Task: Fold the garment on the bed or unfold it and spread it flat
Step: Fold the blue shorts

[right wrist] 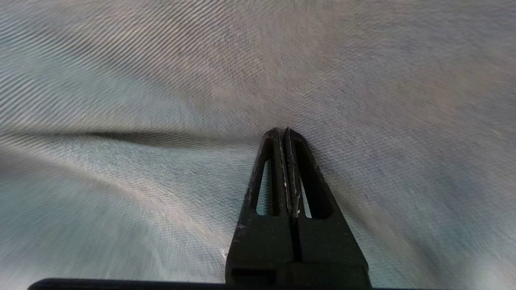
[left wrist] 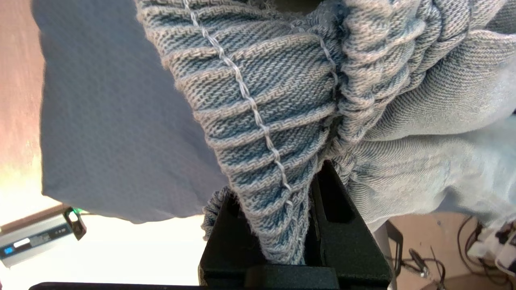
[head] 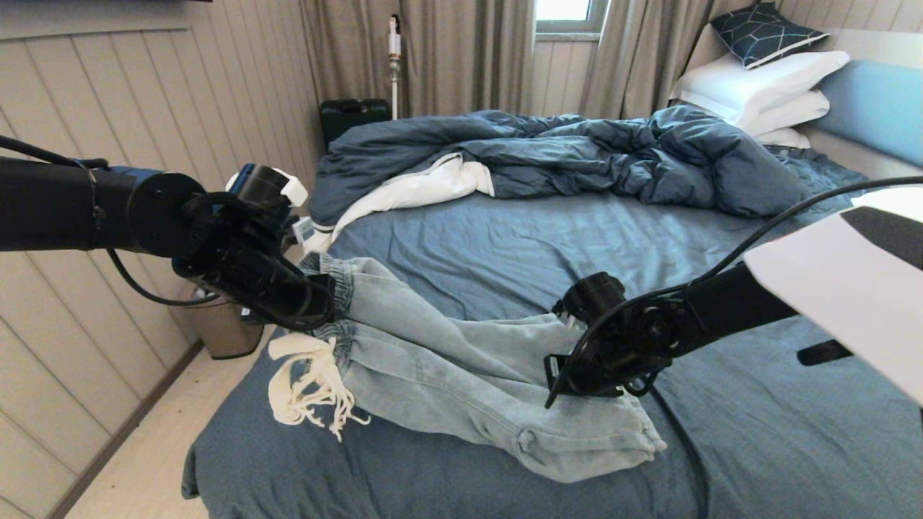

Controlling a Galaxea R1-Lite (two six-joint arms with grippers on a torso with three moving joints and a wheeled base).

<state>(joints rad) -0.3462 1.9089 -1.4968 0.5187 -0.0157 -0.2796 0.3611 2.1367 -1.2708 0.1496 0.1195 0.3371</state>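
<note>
Two grippers at work on the garment [head: 461, 367], pale blue denim-look pants lying across the near part of the bed [head: 505, 245], on its dark slate-blue sheet. Left gripper [head: 324, 306] at the near left corner of the bed, clamped on the gathered elastic waistband [left wrist: 258, 121], a thick fold of it pinched between the black fingers [left wrist: 342, 225] in the left wrist view. Waistband end lifted slightly off the sheet. White frayed drawstring [head: 306, 386] dangling just below that grip, near the bed's edge. Right gripper [right wrist: 284, 135] pressed tip-down onto a leg of the pants, toward the hem end; fingers closed tight together, tips touching the cloth, a crease running out from them; whether any fabric is caught between them cannot be told. Legs of the pants stretched between the two grippers, wrinkled, one partly over the other. Rumpled dark blue duvet [head: 577, 155] with white lining bunched farther back; white pillows [head: 764, 90] against the light blue headboard [head: 876, 108].
</note>
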